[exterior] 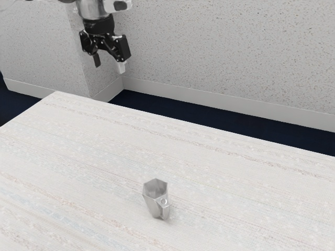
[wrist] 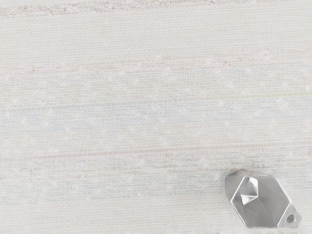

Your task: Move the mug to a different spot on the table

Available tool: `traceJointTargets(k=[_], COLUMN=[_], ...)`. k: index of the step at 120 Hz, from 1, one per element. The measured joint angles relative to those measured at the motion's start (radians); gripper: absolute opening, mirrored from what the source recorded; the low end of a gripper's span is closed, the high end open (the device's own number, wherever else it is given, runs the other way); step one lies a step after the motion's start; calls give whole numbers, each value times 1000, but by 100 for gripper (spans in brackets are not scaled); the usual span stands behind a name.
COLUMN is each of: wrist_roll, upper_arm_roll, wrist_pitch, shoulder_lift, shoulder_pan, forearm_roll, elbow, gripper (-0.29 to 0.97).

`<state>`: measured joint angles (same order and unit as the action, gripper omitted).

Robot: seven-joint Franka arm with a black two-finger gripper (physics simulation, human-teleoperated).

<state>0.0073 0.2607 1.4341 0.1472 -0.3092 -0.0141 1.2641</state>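
— Pale wood, faintly streaked: that is the table [exterior: 78, 157], and the silver-grey mug [exterior: 156, 198] stands upright on it toward the near edge, alone on the bare surface.

— Where is the gripper [exterior: 109, 63]?

— High up at the exterior view's upper left, in front of the speckled wall [exterior: 235, 47] and well apart from the mug. Its two black fingers hang spread, with only air between them, so it is released and grasps nothing.

— What does the side camera add?

— The room: a white skirting board [exterior: 225, 102], a strip of dark blue floor [exterior: 209, 117] behind the table, and a jutting pillar [exterior: 42, 47] behind the arm. It also shows the mug's faceted wall narrowing toward its base.

— And the wrist view?

— It looks straight down onto the table [wrist: 122, 97] and into the mug [wrist: 261, 200]: a six-sided rim and angular facets inside. The small ring handle [wrist: 291, 219] sticks out from one corner; from the side, that handle [exterior: 164, 201] faces the exterior view's right.
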Motion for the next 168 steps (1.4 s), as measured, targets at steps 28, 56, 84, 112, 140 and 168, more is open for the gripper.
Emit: traceJointTargets(k=[28,56,84,112,140,168], wrist_roll=[-2,-164,-359,-501,-613,-801], upper_arm_roll=[-12,7,11,32,76,105], wrist_pitch=[70,221,486,626,731,777], shoulder_lift=[-23,44,67,72,30,21], shoulder_pan=[-173,-407,-428,-429,-483,-510], forearm_roll=[22,-102,-309,-378,-313,-220], elbow=[115,312,646,749,834,845], gripper=[68,68,68,68,68,68])
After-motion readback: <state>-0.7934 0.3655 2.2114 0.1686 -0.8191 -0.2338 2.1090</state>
